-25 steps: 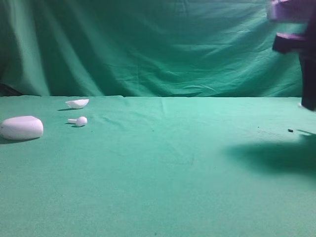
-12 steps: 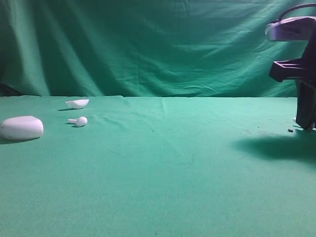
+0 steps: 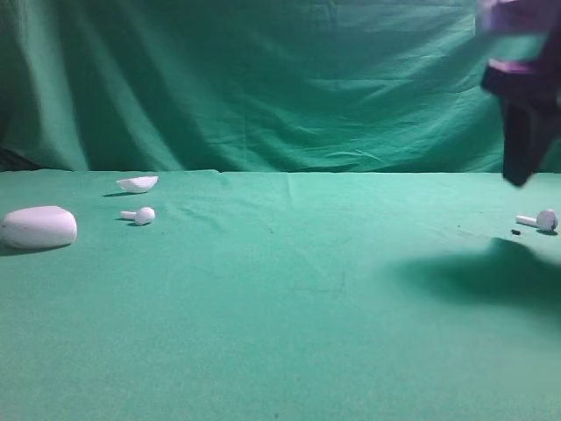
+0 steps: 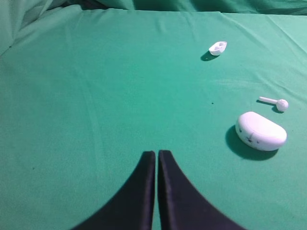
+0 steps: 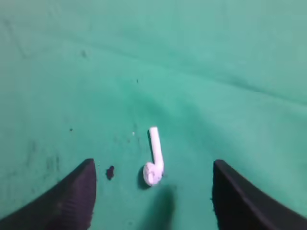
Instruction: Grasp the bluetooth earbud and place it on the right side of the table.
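A tiny white bluetooth earbud (image 3: 538,220) lies free on the green table (image 3: 289,289) at the far right; the right wrist view shows this earbud (image 5: 154,159) flat on the cloth between the spread fingers. My right gripper (image 3: 522,162) hangs above it, open and empty, its jaws wide apart (image 5: 152,165). A second earbud like it (image 3: 140,215) lies at the left, also seen from the left wrist (image 4: 276,102). My left gripper (image 4: 157,154) is shut on nothing, low over the cloth; it does not show in the exterior view.
A white pebble-shaped case (image 3: 39,227) rests at the far left edge, near the left earbud. A white shallow shell (image 3: 138,183) lies behind them. A small dark speck (image 3: 515,231) marks the cloth beside the right earbud. Green draped backdrop behind.
The right gripper came down to the table, opened and let go of the earbud, then rose. The earbud now lies on the cloth at the right. The left side is unchanged.
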Robot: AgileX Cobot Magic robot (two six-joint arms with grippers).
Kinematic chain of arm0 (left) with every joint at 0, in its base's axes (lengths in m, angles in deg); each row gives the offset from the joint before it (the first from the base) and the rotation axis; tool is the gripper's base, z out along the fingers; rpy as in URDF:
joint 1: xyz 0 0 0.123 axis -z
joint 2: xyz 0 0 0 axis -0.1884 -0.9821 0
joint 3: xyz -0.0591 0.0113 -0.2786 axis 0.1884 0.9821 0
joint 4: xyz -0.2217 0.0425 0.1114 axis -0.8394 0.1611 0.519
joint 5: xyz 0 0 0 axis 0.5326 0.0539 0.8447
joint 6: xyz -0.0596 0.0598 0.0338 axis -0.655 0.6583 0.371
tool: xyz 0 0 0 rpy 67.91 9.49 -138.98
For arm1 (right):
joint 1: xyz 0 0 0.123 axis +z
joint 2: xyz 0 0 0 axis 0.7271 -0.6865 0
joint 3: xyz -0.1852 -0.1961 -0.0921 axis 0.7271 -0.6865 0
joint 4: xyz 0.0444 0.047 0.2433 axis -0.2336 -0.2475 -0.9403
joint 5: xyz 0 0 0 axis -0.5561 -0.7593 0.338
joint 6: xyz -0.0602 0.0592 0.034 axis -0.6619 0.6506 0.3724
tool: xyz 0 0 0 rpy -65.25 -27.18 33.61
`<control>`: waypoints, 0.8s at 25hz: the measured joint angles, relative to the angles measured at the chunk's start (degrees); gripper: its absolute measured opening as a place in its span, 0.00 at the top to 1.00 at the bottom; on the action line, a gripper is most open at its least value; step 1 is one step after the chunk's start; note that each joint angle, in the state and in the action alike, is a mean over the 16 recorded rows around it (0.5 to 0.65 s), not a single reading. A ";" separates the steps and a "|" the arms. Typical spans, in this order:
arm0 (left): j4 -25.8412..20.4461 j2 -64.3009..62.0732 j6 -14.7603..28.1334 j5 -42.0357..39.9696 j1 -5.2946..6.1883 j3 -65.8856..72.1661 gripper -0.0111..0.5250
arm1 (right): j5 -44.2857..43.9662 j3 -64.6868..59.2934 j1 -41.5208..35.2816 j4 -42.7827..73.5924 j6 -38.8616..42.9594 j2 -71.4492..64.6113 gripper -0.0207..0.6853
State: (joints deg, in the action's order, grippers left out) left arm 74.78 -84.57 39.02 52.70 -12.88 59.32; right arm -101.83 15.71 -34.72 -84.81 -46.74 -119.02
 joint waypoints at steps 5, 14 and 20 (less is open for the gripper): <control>0.00 0.00 0.00 0.00 0.00 0.00 0.98 | -5.98 2.10 0.00 -0.45 -0.03 7.79 0.39; 0.00 0.00 0.00 0.00 0.00 0.00 0.98 | -17.48 2.97 0.00 -3.05 0.04 25.97 0.74; 0.00 0.00 0.00 0.00 0.00 0.00 0.98 | -22.41 -0.10 0.00 -6.06 0.11 39.57 0.94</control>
State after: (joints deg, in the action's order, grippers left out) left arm 74.78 -84.57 39.02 52.70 -12.88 59.32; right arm -124.24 15.61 -34.72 -90.87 -46.64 -79.45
